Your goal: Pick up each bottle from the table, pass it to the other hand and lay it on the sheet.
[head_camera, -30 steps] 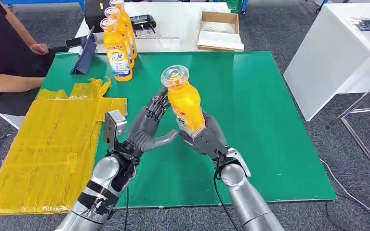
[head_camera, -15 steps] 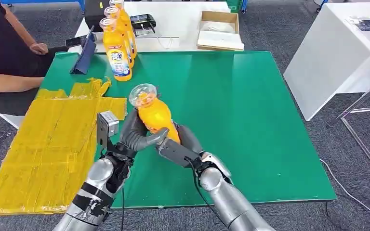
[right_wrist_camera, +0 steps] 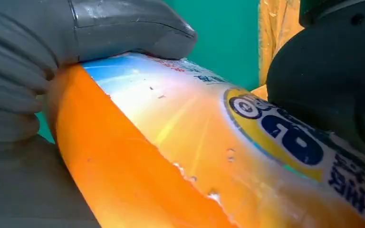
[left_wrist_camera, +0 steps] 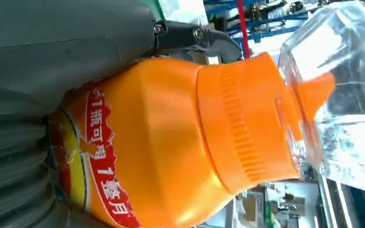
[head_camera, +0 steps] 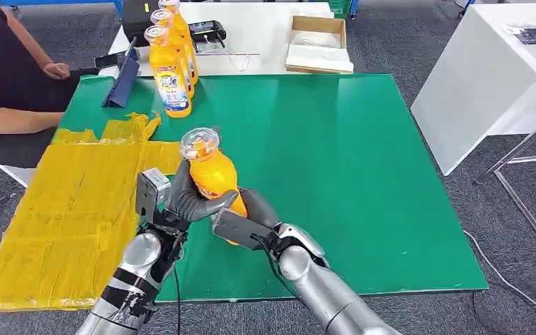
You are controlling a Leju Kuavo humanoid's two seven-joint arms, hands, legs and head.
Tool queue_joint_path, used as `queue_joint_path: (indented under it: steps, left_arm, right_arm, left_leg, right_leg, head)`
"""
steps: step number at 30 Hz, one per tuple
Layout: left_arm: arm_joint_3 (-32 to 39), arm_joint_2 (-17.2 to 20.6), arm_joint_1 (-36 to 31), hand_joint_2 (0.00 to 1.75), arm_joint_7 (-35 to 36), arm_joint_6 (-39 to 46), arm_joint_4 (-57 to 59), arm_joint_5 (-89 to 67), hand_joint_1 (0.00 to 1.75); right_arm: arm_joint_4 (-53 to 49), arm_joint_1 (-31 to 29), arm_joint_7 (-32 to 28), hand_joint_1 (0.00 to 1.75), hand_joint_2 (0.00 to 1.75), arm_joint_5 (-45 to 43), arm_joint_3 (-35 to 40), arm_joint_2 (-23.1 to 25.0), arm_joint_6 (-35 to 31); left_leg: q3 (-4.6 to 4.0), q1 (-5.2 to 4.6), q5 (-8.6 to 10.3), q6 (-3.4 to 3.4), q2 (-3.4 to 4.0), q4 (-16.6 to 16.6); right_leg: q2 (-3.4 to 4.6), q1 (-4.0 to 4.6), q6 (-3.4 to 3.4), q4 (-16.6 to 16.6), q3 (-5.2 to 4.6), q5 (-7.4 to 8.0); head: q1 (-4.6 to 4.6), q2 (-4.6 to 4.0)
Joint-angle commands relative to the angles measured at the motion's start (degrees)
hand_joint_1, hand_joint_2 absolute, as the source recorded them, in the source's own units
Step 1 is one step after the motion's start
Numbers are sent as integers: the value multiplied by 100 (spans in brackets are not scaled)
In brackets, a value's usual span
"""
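**Left wrist view: bottle in the left hand, close up**

You are looking at an orange bottle [left_wrist_camera: 171,142] lying across the picture, very close to the lens. Its body is bright orange, with a red and yellow label [left_wrist_camera: 92,161] carrying white characters at the end nearest the hand. A ribbed orange collar [left_wrist_camera: 237,128] runs round the neck, and beyond it a clear plastic cap [left_wrist_camera: 342,90] covers an orange spout.

The left hand [left_wrist_camera: 52,71] holds the bottle: the thick grey thumb lies along the body, the ribbed grey cover presses against the label end, and dark fingers [left_wrist_camera: 195,40] curl over the far side. Behind the cap you see blurred blue racking and a red upright.
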Motion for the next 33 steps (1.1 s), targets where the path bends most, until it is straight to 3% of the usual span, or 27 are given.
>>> queue_joint_path:
  steps: [1,20,26,28,29,30,33]
  left_arm:
    - [-302,-26,-549,175,-2,-46,394,-108,175]
    - [-302,12,-486,175,-23,-69,276,-137,175]
    - [-189,47,-409,175,-170,228,-15,-676,175]
    - [-166,30,-275,175,-273,503,-193,-1131,175]
    - [-172,14,-239,175,-330,682,-274,-1385,175]
    - [-196,37,-197,175,-400,1086,-406,-1950,175]
    - [-197,52,-135,175,-458,1594,-571,-2630,175]
  right_arm:
    - [363,-123,-90,175,175,90,1047,32,-27]
    - [198,-148,-91,175,175,82,883,-107,-108]
    - [-698,-25,-49,175,175,213,252,-484,-574]
    - [-1414,338,-47,175,175,292,-229,-756,-663]
    - [-1654,441,-41,115,175,313,-417,-833,-675]
    - [-1905,532,-21,2,175,338,-634,-941,-680]
    - [-2067,541,-12,0,175,245,-876,-1130,-466]
  left_leg:
    - [33,1,-13,-5,-32,-3]
    - [29,2,-11,-4,-32,-2]
    - [24,1,-11,-3,-35,2]
    - [26,0,-11,-2,-46,3]
    - [19,2,-5,-1,-44,-4]
    - [10,3,-2,-1,-35,-4]
    - [14,-1,-7,1,-33,-3]
  right_leg:
    - [4,-5,-7,7,32,-20]
    - [2,-4,-6,5,27,-18]
    - [-1,-5,-4,8,24,-19]
    - [-9,-7,-3,9,29,-22]
    - [-16,-3,-2,-2,25,-15]
    - [-14,-1,-1,-5,16,-9]
    - [-8,-5,-1,-2,20,-11]
  head:
    - [-2,0]
    - [0,0]
    - [-2,0]
    - [-2,0]
    - [0,0]
    - [0,0]
    - [0,0]
